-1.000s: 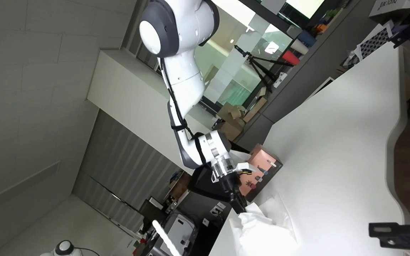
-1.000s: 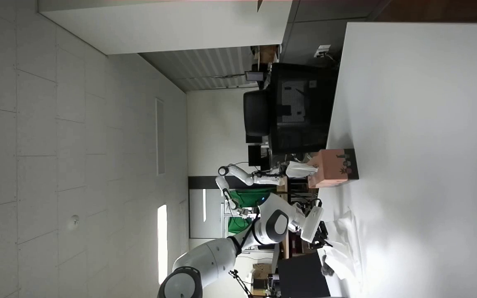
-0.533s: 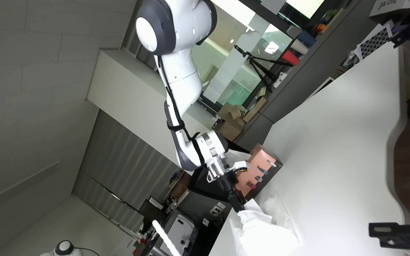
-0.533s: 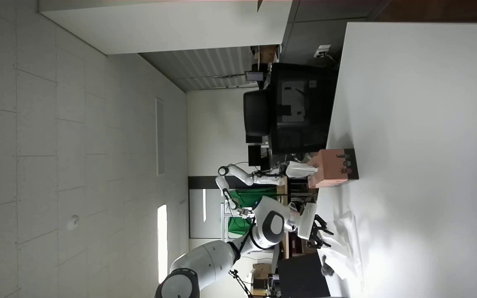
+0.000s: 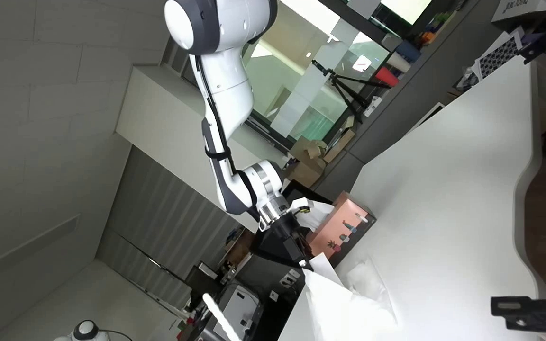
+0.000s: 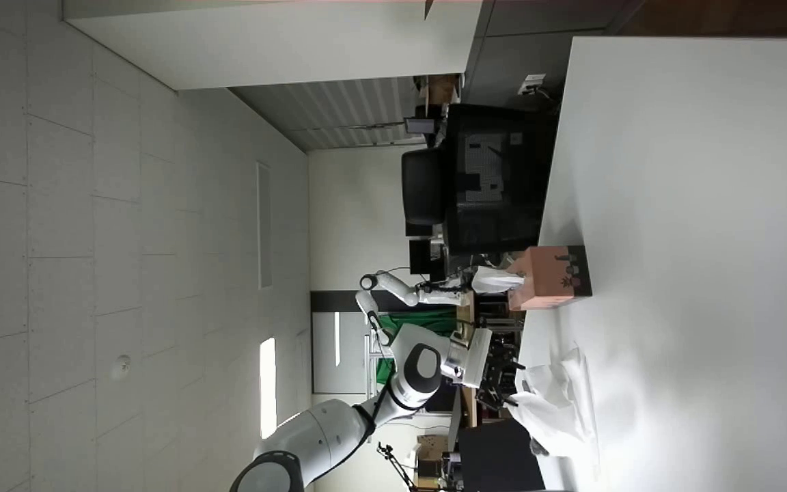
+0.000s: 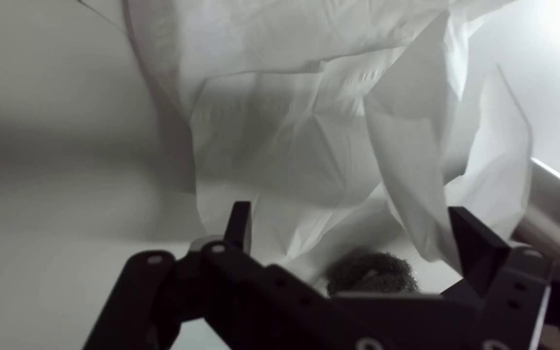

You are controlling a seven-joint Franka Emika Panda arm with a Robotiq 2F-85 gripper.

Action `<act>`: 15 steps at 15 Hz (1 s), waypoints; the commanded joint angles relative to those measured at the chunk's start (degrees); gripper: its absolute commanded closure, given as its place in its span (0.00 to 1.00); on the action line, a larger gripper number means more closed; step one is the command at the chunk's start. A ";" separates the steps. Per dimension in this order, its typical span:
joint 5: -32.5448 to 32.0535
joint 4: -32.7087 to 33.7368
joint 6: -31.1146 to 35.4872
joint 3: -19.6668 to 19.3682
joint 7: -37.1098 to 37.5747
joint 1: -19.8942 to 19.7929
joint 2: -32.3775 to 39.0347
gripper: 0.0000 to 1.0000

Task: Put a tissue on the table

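A crumpled white tissue [image 5: 353, 308] lies on the white table [image 5: 443, 199] near its edge; in an exterior view the same tissue [image 6: 561, 403] spreads flat towards the right. My gripper [image 6: 519, 385] hovers just off the table, beside the tissue. Its fingers stand wide apart in the wrist view, the gripper [image 7: 349, 211] being open. A raised fold of tissue [image 7: 413, 146] reaches up to the right-hand finger [image 7: 479, 248] and seems to touch or cling to it. More tissue [image 7: 285, 160] lies beyond the fingertips.
A pink tissue box [image 6: 547, 277] with a tissue [image 6: 496, 280] sticking out stands at the table edge, close beside the arm in an exterior view. Something dark and fuzzy [image 7: 375, 273] lies under the gripper by the tissue. A black chair [image 6: 503, 178] stands beyond the edge.
The gripper has opened from shut and drawn back away from the table surface. One corner of the tissue has been pulled up after it into a peak.
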 commanded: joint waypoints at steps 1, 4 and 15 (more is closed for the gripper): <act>-1.59 0.66 -9.81 0.67 2.11 -1.82 -2.17 0.00; -1.03 2.75 -17.92 0.04 2.21 -2.10 -1.89 0.00; -0.16 2.36 -17.39 -0.14 0.17 -2.17 -2.40 0.00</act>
